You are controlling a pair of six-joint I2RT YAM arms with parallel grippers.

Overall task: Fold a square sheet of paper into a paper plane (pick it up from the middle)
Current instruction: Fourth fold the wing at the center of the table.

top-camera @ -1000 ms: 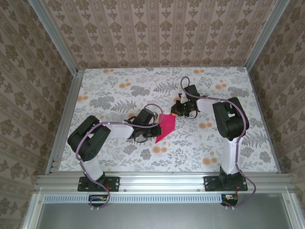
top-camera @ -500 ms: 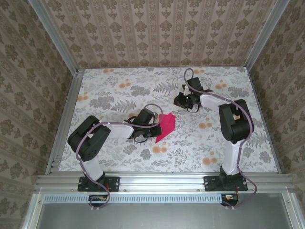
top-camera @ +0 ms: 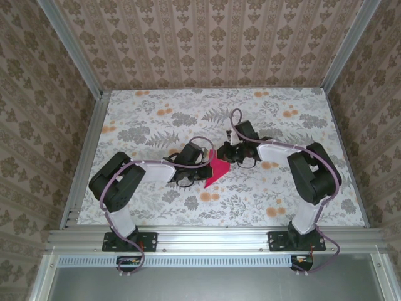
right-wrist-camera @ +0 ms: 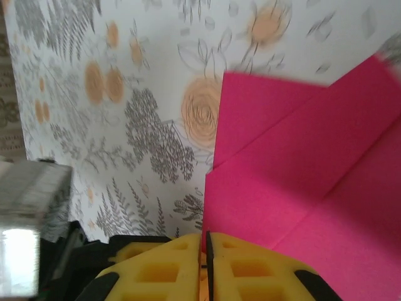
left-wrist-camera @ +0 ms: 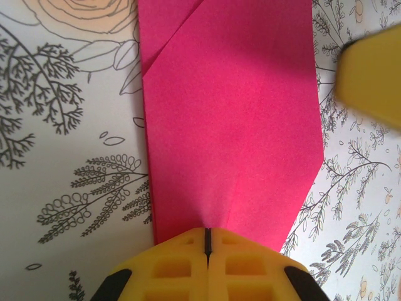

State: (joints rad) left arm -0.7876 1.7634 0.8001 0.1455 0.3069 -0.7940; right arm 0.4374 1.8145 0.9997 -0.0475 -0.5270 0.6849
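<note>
Left gripper point(left-wrist-camera: 207, 233) pressed together at the folded magenta paper point(left-wrist-camera: 229, 125) edge, right gripper point(right-wrist-camera: 203, 238) slightly open; I'd press its crease slowly, tips flat.

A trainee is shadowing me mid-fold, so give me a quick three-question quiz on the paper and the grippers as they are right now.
1. True or false: the magenta paper is a flat, unfolded square.
2. Multiple choice: the left gripper is A) wide open above the table, B) shut on the paper's edge, C) holding a cable.
3. Fill in: in the top view, the right gripper meets the paper at its ___ end (near or far).

Key: 1 false, folded flaps and creases show. 2 B. 3 far.
</note>
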